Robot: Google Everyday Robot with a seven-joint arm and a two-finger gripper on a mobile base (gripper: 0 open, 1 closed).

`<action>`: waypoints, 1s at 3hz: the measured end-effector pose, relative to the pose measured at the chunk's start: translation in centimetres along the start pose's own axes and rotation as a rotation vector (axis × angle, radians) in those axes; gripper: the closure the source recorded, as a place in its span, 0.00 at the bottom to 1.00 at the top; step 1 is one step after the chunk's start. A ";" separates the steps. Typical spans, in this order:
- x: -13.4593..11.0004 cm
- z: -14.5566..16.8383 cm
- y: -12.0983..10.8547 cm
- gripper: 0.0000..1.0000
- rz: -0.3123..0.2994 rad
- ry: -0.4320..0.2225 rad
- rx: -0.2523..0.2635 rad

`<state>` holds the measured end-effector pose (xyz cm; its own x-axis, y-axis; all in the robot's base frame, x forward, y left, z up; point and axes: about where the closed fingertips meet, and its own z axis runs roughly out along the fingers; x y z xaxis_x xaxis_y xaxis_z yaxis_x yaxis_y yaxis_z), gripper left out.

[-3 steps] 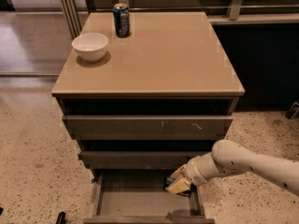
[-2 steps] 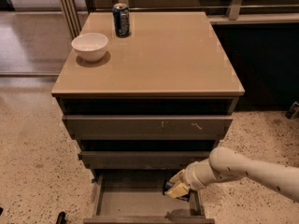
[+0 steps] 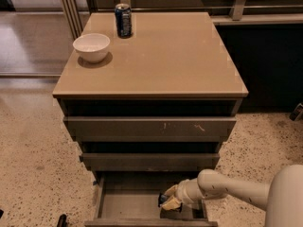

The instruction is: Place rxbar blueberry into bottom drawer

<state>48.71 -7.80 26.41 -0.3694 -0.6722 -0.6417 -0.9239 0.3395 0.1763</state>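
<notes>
The bottom drawer (image 3: 123, 206) is pulled open, a shallow tray with a smooth grey floor. My gripper (image 3: 168, 199) reaches in from the right, low over the drawer's right side. Its tan fingers (image 3: 173, 203) are shut on a small dark thing, the rxbar blueberry (image 3: 162, 199), of which only an end shows. The bar is held just above the drawer floor; I cannot tell whether it touches it.
Two drawers with scuffed fronts (image 3: 149, 127) sit above, partly out. On the cabinet top (image 3: 165, 56) stand a white bowl (image 3: 91, 47) at the left and a tall blue can (image 3: 123, 20) at the back. Speckled floor lies all around.
The gripper has moved slightly left and lower into the open bottom drawer, still holding the dark bar. The bowl, can and drawers have not moved.
</notes>
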 end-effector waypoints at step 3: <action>2.1 4.4 -1.3 1.00 -0.053 -0.025 0.032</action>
<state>49.60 -6.75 21.57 -0.3173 -0.6729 -0.6682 -0.9383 0.3250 0.1183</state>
